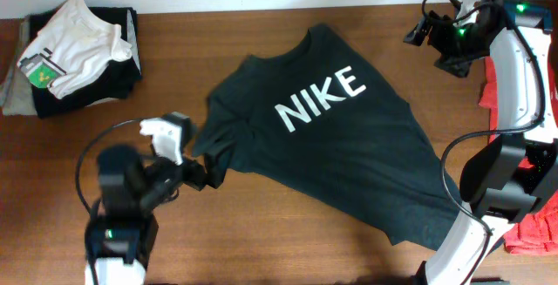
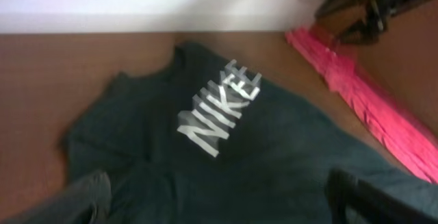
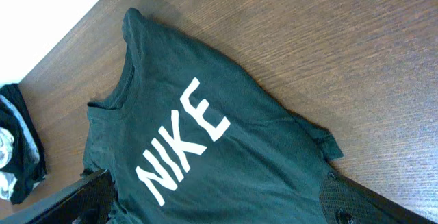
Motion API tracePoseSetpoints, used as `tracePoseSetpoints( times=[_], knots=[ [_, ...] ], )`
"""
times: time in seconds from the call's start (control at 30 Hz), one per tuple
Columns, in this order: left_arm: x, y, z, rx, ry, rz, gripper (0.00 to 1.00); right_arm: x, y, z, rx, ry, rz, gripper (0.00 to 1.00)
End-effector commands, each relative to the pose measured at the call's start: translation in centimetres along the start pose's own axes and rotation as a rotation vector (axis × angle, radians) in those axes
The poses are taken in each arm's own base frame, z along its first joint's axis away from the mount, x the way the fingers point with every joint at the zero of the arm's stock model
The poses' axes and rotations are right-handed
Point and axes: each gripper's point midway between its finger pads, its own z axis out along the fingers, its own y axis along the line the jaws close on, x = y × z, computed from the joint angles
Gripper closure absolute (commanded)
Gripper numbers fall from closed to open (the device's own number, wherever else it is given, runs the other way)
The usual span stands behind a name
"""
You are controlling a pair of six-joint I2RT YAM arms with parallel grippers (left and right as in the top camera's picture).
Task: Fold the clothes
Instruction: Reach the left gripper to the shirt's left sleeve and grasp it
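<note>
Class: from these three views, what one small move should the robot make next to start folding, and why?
Probably lower the left gripper toward the sleeve below it. The black NIKE T-shirt lies spread out, print up, unfolded. The left gripper moves, open, high above that sleeve's edge, while the right gripper, also open, hangs clear of the shirt.

A: What lies on the table (image 3: 328,53)?
B: A black shirt (image 3: 267,176), spread flat, white "NIKE" lettering up, collar toward the far edge.
A: The fingers (image 3: 75,200)?
B: Spread wide, one at each lower corner. A pile (image 3: 17,148) of clothes sits left.
</note>
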Motion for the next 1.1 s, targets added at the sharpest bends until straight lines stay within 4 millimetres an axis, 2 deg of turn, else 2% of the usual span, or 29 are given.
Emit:
tracePoseSetpoints(
  times=[0.0, 0.07, 0.1, 0.17, 0.23, 0.3, 0.4, 0.53, 0.7, 0.87, 1.07],
  knots=[
    [1.3, -0.8, 3.1, 0.011, 0.175, 0.053, 0.01, -0.1, 0.3, -0.6, -0.005, -0.012, -0.004, 0.01],
    [3.5, -0.9, 4.5, 0.035, 0.259, 0.022, 0.01, -0.1, 0.3, -0.6, -0.005, -0.012, -0.004, 0.01],
    [4.6, -0.2, 5.2, 0.018, 0.296, 0.001, 0.01, -0.1, 0.3, -0.6, -0.005, -0.012, -0.004, 0.01],
    [6.2, 3.4, 5.4, -0.185, 0.353, -0.121, 0.01, -0.1, 0.3, -0.6, -0.005, -0.012, -0.004, 0.01],
    [8.0, 6.8, 4.7, -0.396, 0.419, -0.191, 0.01, -0.1, 0.3, -0.6, -0.005, -0.012, -0.004, 0.01],
    [9.5, 8.8, 4.2, -0.510, 0.488, -0.196, 0.01, -0.1, 0.3, -0.6, -0.005, -0.012, -0.004, 0.01],
    [13.0, 9.9, 5.0, -0.532, 0.611, -0.235, 0.01, -0.1, 0.3, -0.6, -0.005, -0.012, -0.004, 0.01],
    [15.1, 10.7, 5.9, -0.547, 0.663, -0.267, 0.01, -0.1, 0.3, -0.6, -0.005, -0.012, -0.004, 0.01],
    [15.2, 11.4, 6.9, -0.555, 0.643, -0.271, 0.01, -0.1, 0.3, -0.6, -0.005, -0.012, -0.004, 0.01],
    [16.9, 11.9, 7.5, -0.561, 0.687, -0.282, 0.01, -0.1, 0.3, -0.6, -0.005, -0.012, -0.004, 0.01],
    [16.7, 11.0, 8.2, -0.499, 0.676, -0.302, 0.01, -0.1, 0.3, -0.6, -0.005, -0.012, -0.004, 0.01]
  ],
)
